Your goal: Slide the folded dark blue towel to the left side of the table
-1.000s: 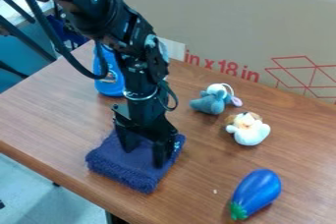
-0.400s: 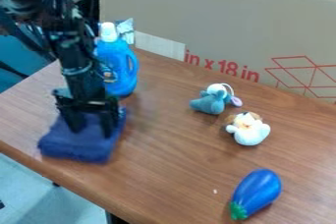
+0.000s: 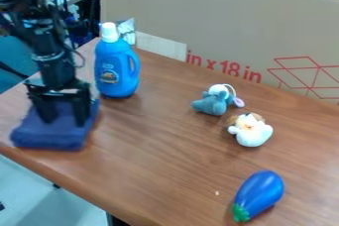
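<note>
Gripper (image 3: pixel 64 121) points down over folded towel (image 3: pixel 47 138); fingers spread, tips against the cloth. Presumably bearing from above rather than pinching, which would keep the folds flat. Towel: navy, thick, soft-looking, roughly square, lying near desk (image 3: pixel 165 170) edge. Detergent bottle (image 3: pixel 117 88) upright nearby.

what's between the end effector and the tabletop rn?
A navy towel: it lies on the wooden tabletop, with the end effector right over it, fingers spread apart. Camera view shows it.

Fixed camera — slanting downward.
</note>
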Tool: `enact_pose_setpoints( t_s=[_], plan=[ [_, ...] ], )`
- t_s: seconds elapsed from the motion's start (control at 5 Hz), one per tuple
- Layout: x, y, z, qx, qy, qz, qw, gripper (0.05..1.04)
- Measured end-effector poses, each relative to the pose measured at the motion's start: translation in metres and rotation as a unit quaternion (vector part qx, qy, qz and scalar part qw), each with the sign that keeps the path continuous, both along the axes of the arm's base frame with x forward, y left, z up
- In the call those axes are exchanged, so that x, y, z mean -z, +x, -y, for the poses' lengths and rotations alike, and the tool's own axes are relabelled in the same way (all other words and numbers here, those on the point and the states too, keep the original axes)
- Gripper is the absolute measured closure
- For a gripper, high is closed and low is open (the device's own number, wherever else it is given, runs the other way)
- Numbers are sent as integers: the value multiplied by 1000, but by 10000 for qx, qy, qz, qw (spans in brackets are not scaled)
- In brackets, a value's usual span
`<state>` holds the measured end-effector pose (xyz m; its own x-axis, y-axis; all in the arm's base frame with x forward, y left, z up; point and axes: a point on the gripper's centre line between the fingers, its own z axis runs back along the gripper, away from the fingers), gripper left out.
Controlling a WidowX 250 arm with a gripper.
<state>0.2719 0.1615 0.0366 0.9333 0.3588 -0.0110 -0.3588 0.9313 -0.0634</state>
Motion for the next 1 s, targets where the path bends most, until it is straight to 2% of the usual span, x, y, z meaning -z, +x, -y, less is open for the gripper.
enact_pose_setpoints(
  t_s=[0.2, 0.4, 0.6, 0.8, 1.0],
  plan=[
    [-3, -9, -4, -62, -1, -288, 9996, 78],
    [-14, -5, 0, 27, 160, -200, 9997, 79],
    [-50, 5, 9, 227, 569, 225, 9979, 79],
    [-92, 10, 42, 662, 1022, 1155, 9858, 81],
    [-100, 0, 92, 1203, 1108, 1032, 9811, 81]
  ],
)
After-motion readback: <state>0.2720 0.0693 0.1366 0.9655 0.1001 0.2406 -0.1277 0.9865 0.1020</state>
